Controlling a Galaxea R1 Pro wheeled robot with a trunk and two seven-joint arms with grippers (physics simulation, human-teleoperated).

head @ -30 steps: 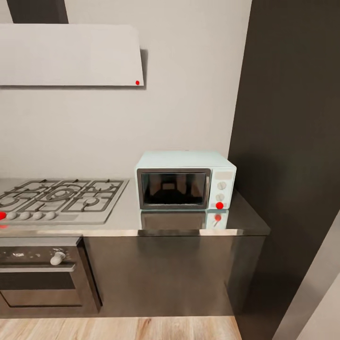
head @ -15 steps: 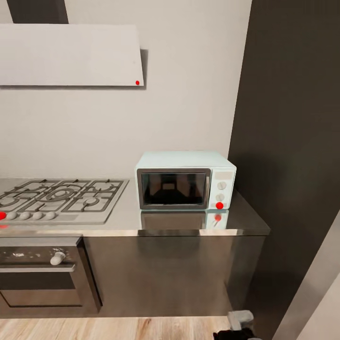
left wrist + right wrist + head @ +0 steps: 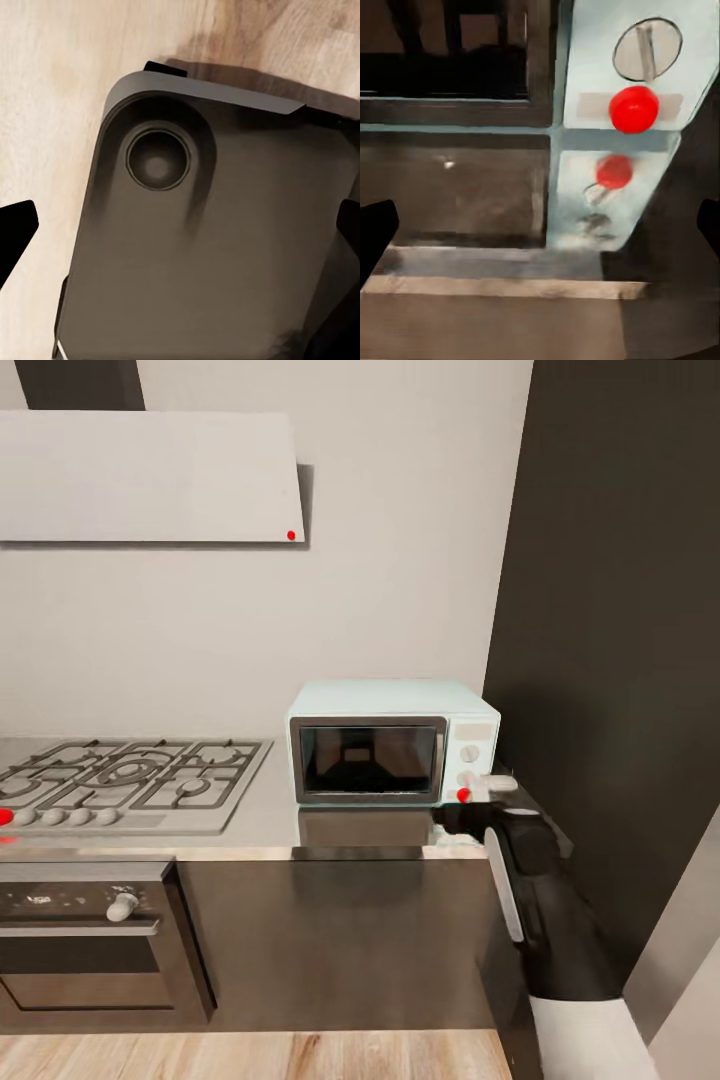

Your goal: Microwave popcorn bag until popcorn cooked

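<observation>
I have raised the right arm: a second ago no arm showed in the head view, half a second ago only its tip peeked in near the floor, and now the right gripper [image 3: 497, 784] sits just in front of the microwave [image 3: 392, 740], at the lower corner of its control panel. The camera itself has not shifted; hob [image 3: 130, 780], hood [image 3: 150, 477] and built-in oven [image 3: 85, 935] sit where they did. In the right wrist view the red indicator light [image 3: 634, 109] and a round knob [image 3: 647, 49] above it are close ahead, with their reflection in the glossy countertop [image 3: 495, 259]; the two dark fingertips [image 3: 375, 236] stand at opposite edges of the frame, so the jaws are spread wide with nothing between them. The left gripper, seen from the left wrist view, also has its tips far apart, hanging over the robot's dark base [image 3: 210, 240] above the wood floor [image 3: 52, 90]. The microwave door looks closed. I see no popcorn bag on the visible stretch of counter, and through the dark glass I cannot tell whether it is inside. My reading: I am lining up on the panel, probably to switch the oven on, a fine approach.
</observation>
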